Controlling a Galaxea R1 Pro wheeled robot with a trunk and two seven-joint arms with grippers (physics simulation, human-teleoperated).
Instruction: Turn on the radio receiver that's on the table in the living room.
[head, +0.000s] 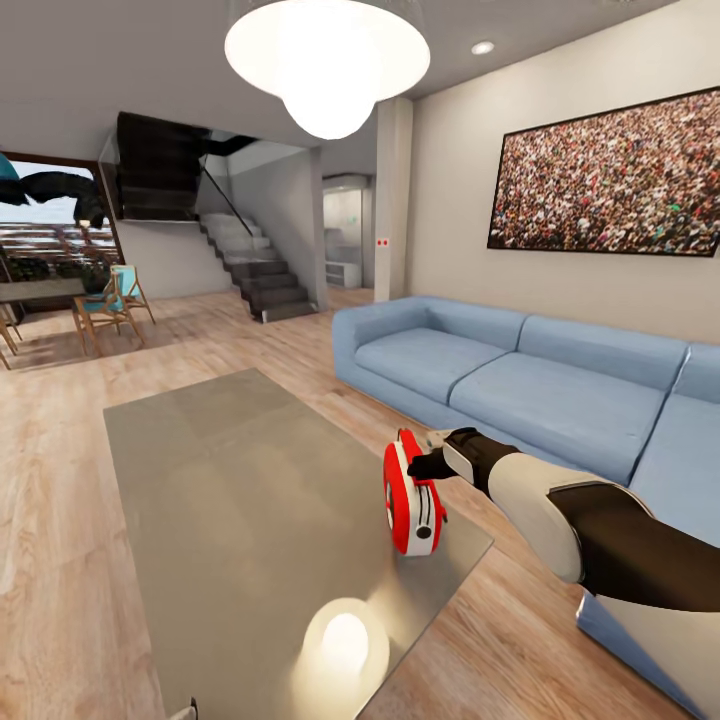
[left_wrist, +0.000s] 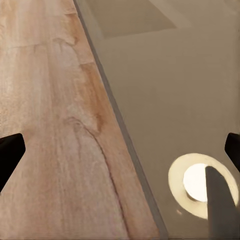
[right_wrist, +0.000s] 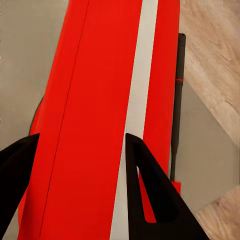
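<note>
At the desk's (head: 230, 500) right edge, near the corner toward the sofa (head: 520, 375), the radio (head: 412, 497) stood upright, red with white trim. The right tool (head: 432, 462) sat against its upper end, reaching in from the sofa side. In the right wrist view the radio's (right_wrist: 105, 115) red body with its white stripe lay close under the camera; one dark finger (right_wrist: 150, 195) crossed the stripe and the other (right_wrist: 15, 175) sat off the opposite flank, so the fingers stood apart and straddled part of the body rather than clamping it. Whether a tip actually touched the casing I could not tell. A thin dark rod (right_wrist: 177, 105), probably the handle or aerial, ran along the far side.

The main risk, as I judged it, came from where the radio stood: so near the edge that a sideways push could tip it or slide it off onto the wood floor (head: 60, 520). A press landing on the plain casing instead of the switch would also do nothing, and the switch was not visible.

The left tool (left_wrist: 120, 150) hung well apart from the radio, its fingers wide over the desk's (left_wrist: 175, 75) other long edge, above the pendant lamp's (head: 327, 55) reflection (left_wrist: 200, 182).
</note>
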